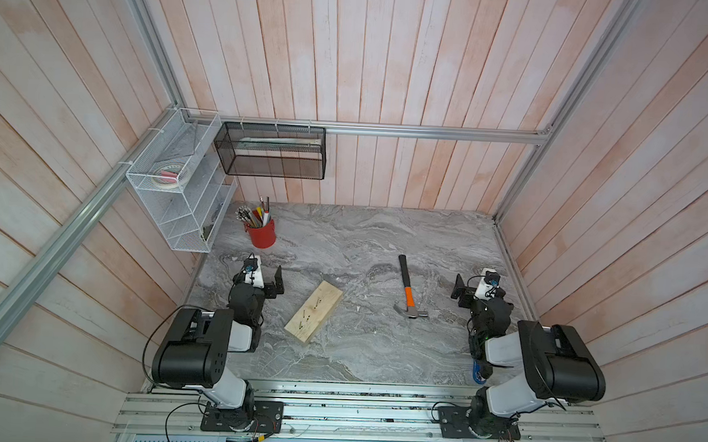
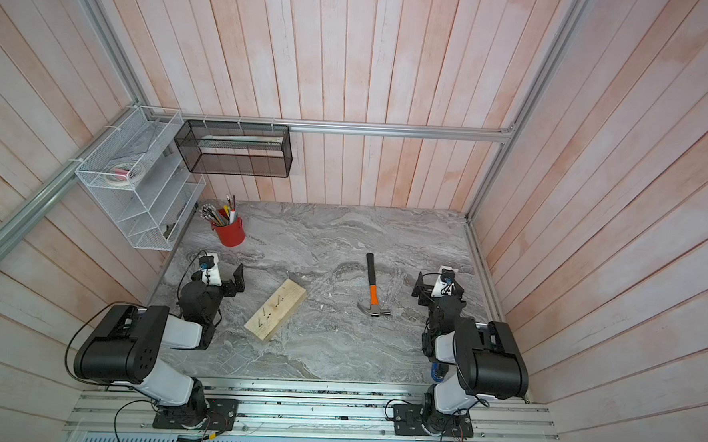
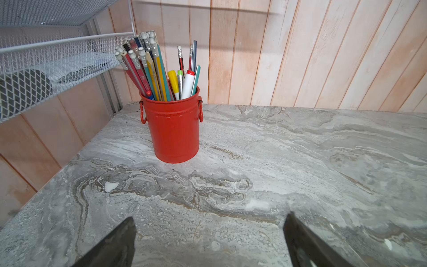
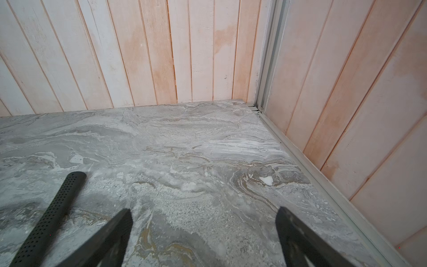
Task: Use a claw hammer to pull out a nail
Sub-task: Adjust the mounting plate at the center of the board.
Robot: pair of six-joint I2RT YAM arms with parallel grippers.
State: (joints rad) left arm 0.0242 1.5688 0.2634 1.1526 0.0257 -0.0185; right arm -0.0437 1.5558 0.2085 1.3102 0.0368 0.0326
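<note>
Desk [image 1: 343,238]: grey marbled top, walled in by pale planks at 9, 12 and 3 o'clock.
White wire shelf [image 1: 171,187]: hangs on the wall above the desk's 10 o'clock corner.
Black mesh basket [image 1: 273,151]: on the rail at 12 o'clock, just beside the shelf.
Left hand [image 3: 210,228]: at the desk's 9 o'clock edge, jaws wide, holding nothing, only bare desk between them.
Right hand [image 4: 204,215]: at the 3 o'clock edge, jaws wide, holding nothing.
Wooden block [image 1: 314,311]: flat on the desk at 8 o'clock from centre, long side running 1 to 7 o'clock.
Claw hammer [image 1: 408,289]: flat on the desk at 3 o'clock from centre, between the block and the right hand, touched by neither hand. Black grip end toward 12 o'clock, steel head toward 6; orange stretch next to the head.
Red pot [image 1: 262,234]: upright near the 11 o'clock corner, full of pencils and markers.
Nails [image 1: 306,316]: several small ones stand in the block's top face; how many, I cannot tell.
</note>
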